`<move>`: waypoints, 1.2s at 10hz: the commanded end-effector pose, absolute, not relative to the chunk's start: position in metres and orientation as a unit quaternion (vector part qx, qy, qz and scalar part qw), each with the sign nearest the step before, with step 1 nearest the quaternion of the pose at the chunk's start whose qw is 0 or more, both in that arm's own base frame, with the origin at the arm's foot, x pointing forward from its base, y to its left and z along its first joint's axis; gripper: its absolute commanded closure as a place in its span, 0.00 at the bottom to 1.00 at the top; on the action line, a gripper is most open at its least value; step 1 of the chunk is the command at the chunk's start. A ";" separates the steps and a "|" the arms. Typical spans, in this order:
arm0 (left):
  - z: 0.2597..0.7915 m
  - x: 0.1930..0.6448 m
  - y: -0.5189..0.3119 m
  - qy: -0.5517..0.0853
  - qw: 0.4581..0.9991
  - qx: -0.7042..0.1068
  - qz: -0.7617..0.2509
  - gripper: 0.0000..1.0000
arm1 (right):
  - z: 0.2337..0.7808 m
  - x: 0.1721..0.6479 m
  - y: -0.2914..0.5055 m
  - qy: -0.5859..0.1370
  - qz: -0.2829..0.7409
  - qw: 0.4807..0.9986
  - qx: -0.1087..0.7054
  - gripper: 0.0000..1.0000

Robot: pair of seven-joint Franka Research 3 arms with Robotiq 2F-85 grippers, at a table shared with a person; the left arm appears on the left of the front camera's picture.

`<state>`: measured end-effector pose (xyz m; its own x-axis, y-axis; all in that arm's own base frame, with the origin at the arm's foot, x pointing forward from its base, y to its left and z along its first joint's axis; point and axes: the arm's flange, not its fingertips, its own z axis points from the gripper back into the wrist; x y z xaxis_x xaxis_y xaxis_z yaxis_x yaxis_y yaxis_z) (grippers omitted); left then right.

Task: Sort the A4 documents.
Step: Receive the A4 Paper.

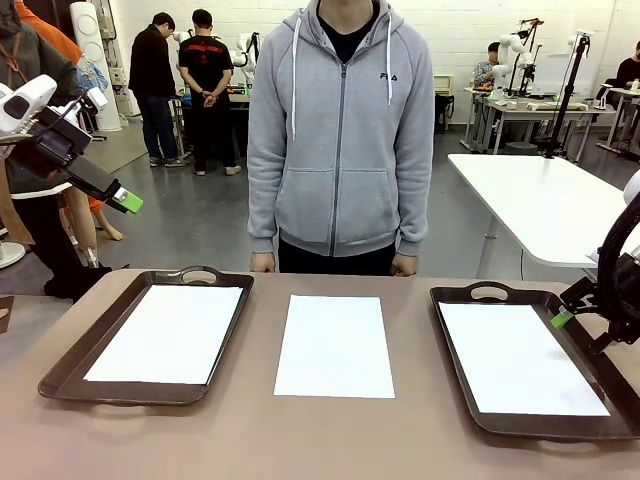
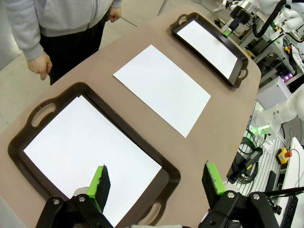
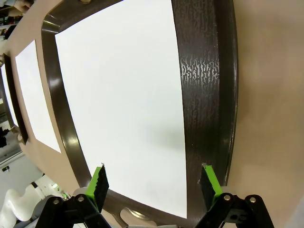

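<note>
Across the lower half of the front view, three A4 documents [image 1: 335, 345] lie flat: one sheet in the left tray [image 1: 70, 375], the centre sheet bare on the table [image 1: 300, 440], one sheet in the right tray [image 1: 455, 350]. At the right edge the right gripper [image 3: 153, 168] hangs low over its tray, jaws spread and empty. At upper left the left gripper [image 2: 155, 171] is raised high, likewise spread and empty. Beyond the table's far edge stands a person [image 1: 340, 140]. Paper lying flush offers no edge to pinch, so the pads may slide, crease the centre sheet or push it askew.
</note>
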<state>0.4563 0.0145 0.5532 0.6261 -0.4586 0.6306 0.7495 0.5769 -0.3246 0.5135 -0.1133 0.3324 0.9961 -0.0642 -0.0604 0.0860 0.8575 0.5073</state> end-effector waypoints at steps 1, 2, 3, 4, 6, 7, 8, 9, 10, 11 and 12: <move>0.554 0.455 0.015 -0.250 0.851 -0.292 -0.358 0.00 | 0.331 0.515 -0.113 0.022 -0.035 0.963 0.266 0.00; 0.554 0.455 0.015 -0.250 0.851 -0.292 -0.358 0.00 | 0.331 0.515 -0.113 0.022 -0.035 0.963 0.266 0.00; 0.554 0.455 0.015 -0.250 0.851 -0.292 -0.358 0.00 | 0.331 0.515 -0.113 0.022 -0.035 0.963 0.266 0.00; 0.554 0.455 0.015 -0.250 0.851 -0.292 -0.358 0.00 | 0.331 0.515 -0.113 0.022 -0.035 0.963 0.266 0.00; 0.554 0.455 0.015 -0.250 0.851 -0.292 -0.358 0.00 | 0.331 0.515 -0.113 0.022 -0.035 0.963 0.266 0.00; 0.554 0.455 0.015 -0.250 0.851 -0.292 -0.358 0.00 | 0.331 0.515 -0.113 0.022 -0.035 0.963 0.266 0.00; 0.554 0.455 0.015 -0.250 0.851 -0.292 -0.358 0.00 | 0.331 0.515 -0.113 0.022 -0.035 0.963 0.266 0.00; 0.554 0.455 0.015 -0.250 0.851 -0.292 -0.358 0.00 | 0.331 0.515 -0.113 0.022 -0.035 0.963 0.266 0.00; 0.554 0.455 0.015 -0.250 0.851 -0.292 -0.358 0.00 | 0.331 0.515 -0.113 0.022 -0.035 0.963 0.266 0.00; 0.554 0.455 0.015 -0.250 0.851 -0.292 -0.358 0.00 | 0.331 0.515 -0.113 0.022 -0.035 0.963 0.266 0.00; 0.554 0.455 0.015 -0.250 0.851 -0.292 -0.358 0.00 | 0.331 0.515 -0.113 0.022 -0.035 0.963 0.266 0.00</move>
